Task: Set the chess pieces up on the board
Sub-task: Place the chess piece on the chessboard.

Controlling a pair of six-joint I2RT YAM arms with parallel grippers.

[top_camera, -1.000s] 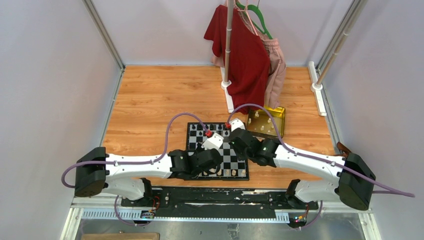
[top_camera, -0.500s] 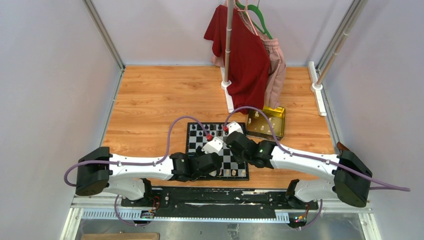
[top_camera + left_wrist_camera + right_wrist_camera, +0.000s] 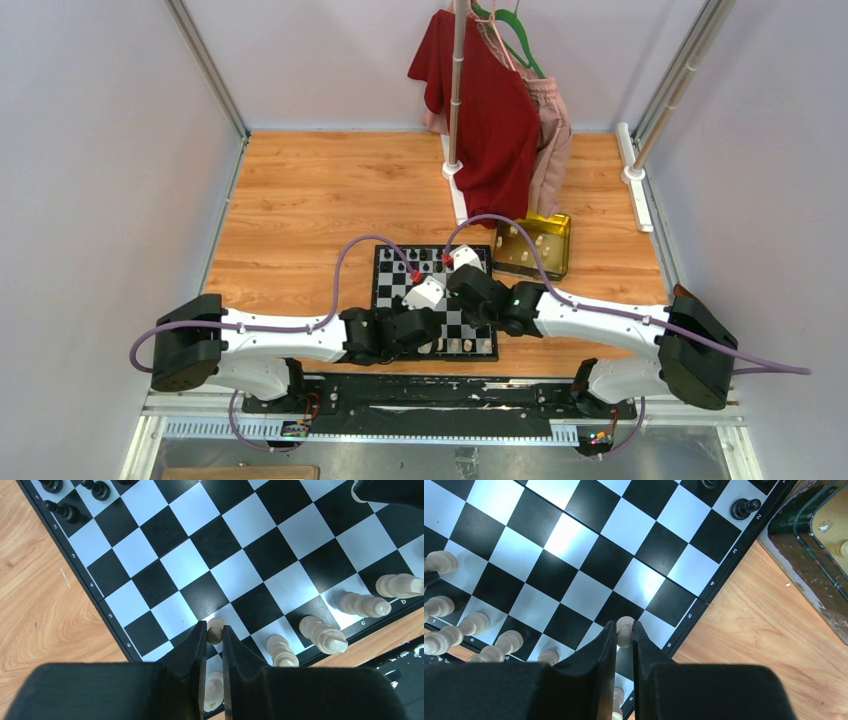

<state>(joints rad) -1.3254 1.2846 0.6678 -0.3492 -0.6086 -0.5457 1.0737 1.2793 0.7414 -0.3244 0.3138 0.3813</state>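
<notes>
Well, we have both arms out over the board, and each one is carrying. Our left pincer is pressed onto a pale pawn, and the right pincer is pinching a second pawn the same way. Each pawn sits right at the fingertips, its long axis in line with the fingers and pointing down at the squares. So the square that matters lies straight below, not off to a side. We are about the second row from the near edge, just beyond the line of pale pieces, left arm nearer the left border, right arm nearer the right. Whether either base touches the board, we cannot tell. Black men wait at the far end. We reckon a short straight drop and a release come next.
</notes>
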